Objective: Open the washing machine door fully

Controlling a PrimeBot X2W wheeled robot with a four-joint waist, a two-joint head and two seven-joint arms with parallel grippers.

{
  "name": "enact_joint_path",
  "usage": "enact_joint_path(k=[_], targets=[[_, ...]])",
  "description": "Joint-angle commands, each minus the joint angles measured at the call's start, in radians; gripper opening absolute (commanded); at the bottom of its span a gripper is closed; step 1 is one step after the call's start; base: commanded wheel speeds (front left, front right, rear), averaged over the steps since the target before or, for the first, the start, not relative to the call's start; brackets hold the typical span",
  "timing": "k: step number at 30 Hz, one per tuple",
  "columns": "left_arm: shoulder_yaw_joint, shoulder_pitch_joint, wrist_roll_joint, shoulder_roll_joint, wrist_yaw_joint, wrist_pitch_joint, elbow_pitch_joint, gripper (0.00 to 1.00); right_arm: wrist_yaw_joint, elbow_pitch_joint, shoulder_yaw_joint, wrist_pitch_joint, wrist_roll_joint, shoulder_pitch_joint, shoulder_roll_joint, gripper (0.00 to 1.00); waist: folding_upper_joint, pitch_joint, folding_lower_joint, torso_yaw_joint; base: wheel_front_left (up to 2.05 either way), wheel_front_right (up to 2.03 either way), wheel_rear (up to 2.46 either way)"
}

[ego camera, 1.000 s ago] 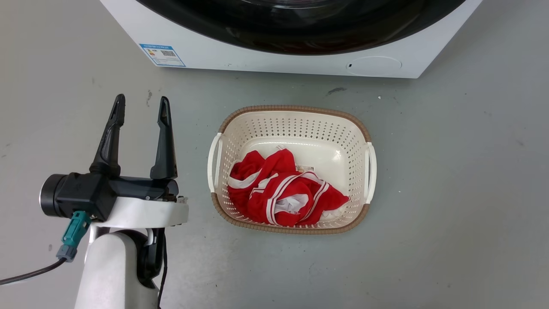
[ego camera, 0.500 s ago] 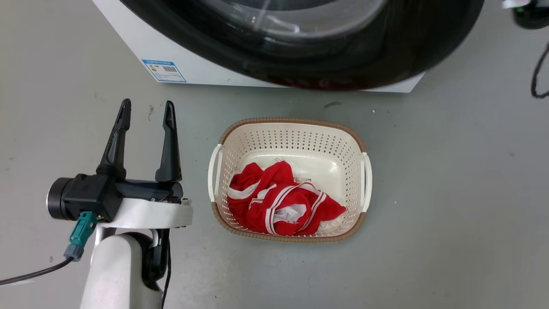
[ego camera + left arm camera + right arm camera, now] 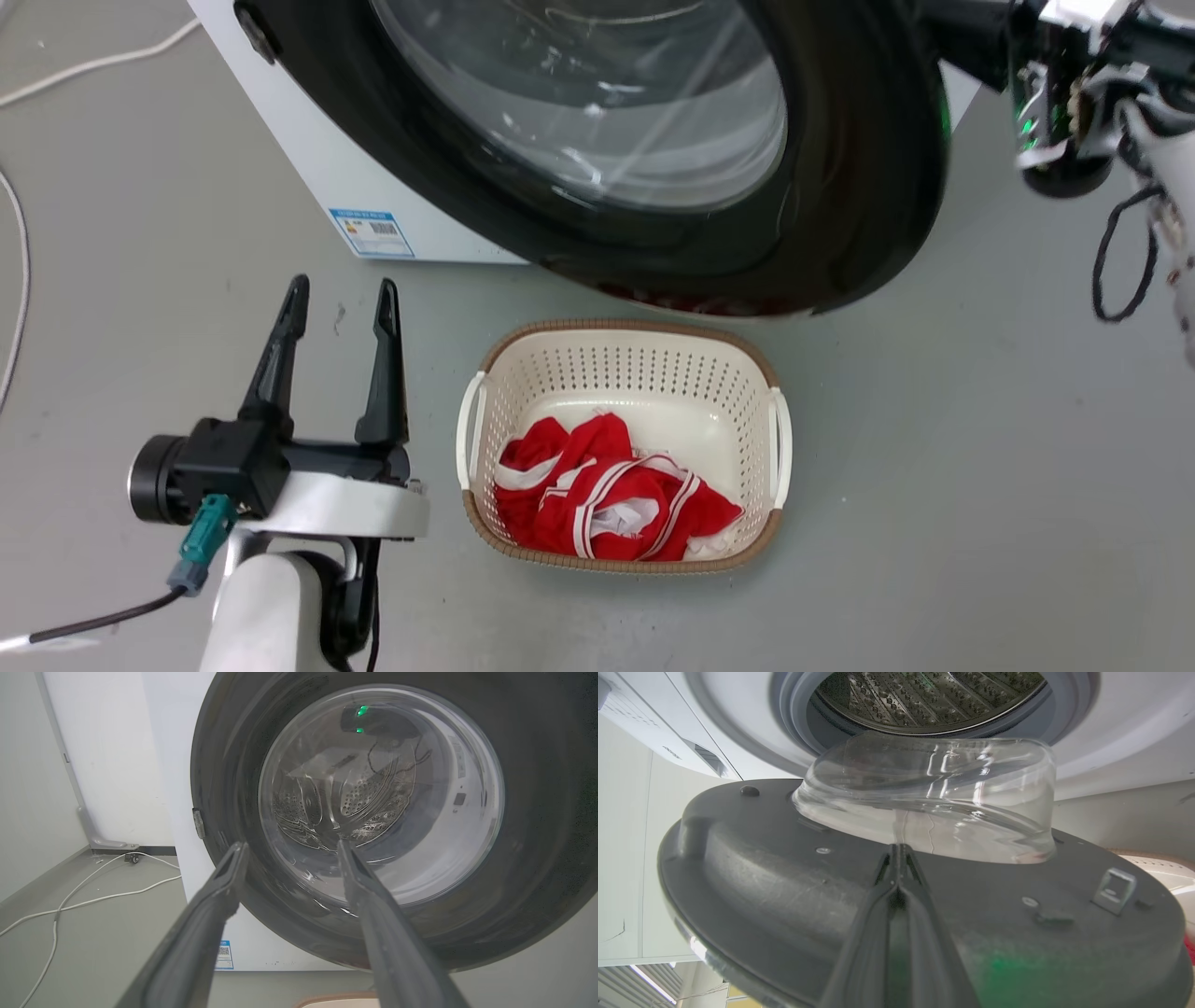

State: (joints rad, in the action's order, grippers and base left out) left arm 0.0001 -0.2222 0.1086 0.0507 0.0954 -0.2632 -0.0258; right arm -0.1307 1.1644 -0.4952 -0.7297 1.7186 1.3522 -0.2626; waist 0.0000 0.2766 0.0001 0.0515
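Observation:
The washing machine door, a glossy black ring around a clear glass bowl, stands swung partly out from the white machine, over the basket's far end. My right wrist shows past the door's right edge. In the right wrist view my right gripper is shut, its tips against the door's grey inner face at the base of the bowl, with the steel drum beyond. My left gripper is open and holds nothing, low at the left, and points at the door's front.
A cream basket with red and white clothing sits on the grey floor just below the door. White cables run along the floor at the far left. A latch sticks out of the door's inner face.
The head camera has tilted up, so more of the machine shows. The door has swung out from the machine front. My right wrist has come into view at the upper right.

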Motion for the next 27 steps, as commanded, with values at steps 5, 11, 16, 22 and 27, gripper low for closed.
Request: enact_joint_path(k=[5,11,16,22,27], targets=[[-0.007,0.07,-0.015,0.0,-0.001,-0.002,-0.025,1.0,0.0,-0.055,-0.004,-0.047,0.021,-0.148,0.032,0.0,0.0,-0.108,-0.0001,-0.002,0.0,0.0,0.0],[-0.02,0.133,-0.024,0.0,0.0,-0.002,-0.048,1.0,0.0,-0.129,-0.007,-0.083,0.044,-0.296,0.06,0.0,0.0,-0.192,-0.0001,-0.002,0.0,0.0,0.0],[-0.033,0.159,-0.027,0.0,0.004,-0.002,-0.062,1.0,0.0,-0.201,-0.012,-0.102,0.058,-0.388,0.081,0.0,0.0,-0.234,-0.0001,0.006,0.0,0.0,0.0],[-0.056,0.175,-0.023,0.0,0.007,-0.002,-0.074,1.0,0.0,-0.296,-0.022,-0.11,0.076,-0.481,0.112,0.0,0.0,-0.267,-0.0001,0.025,0.0,0.0,0.0],[-0.072,0.18,-0.015,0.0,-0.001,-0.002,-0.074,1.0,0.0,-0.363,-0.034,-0.104,0.083,-0.536,0.134,0.0,0.0,-0.276,-0.0001,0.034,0.0,0.0,0.0]])
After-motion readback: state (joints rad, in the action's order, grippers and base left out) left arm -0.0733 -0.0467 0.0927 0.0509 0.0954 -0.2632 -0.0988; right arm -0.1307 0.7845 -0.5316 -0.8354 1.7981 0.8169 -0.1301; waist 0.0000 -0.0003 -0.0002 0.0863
